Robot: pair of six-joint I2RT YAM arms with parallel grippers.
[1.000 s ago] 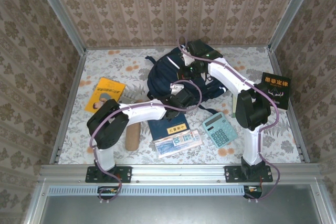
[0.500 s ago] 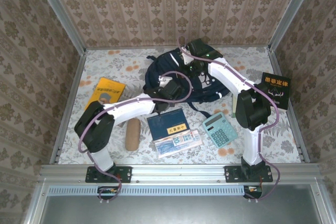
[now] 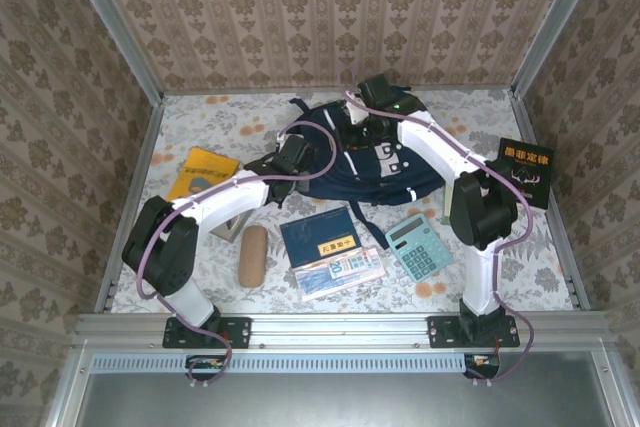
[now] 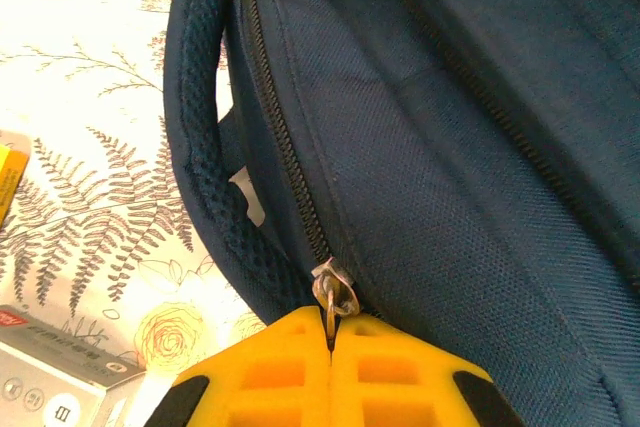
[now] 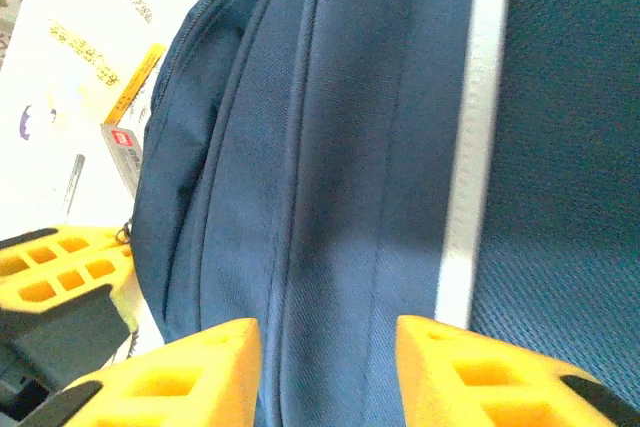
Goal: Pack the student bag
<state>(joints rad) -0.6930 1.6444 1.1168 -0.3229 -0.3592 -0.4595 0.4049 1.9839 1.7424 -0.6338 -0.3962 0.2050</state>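
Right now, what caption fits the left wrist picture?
The left tool shut on the zipper pull of the navy student bag.

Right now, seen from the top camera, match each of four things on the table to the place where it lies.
1 student bag
2 calculator
3 yellow book
4 black book

a far right edge
b left side
c middle, towards the back
d near side, right of centre

Pairs: 1-c, 2-d, 3-b, 4-a
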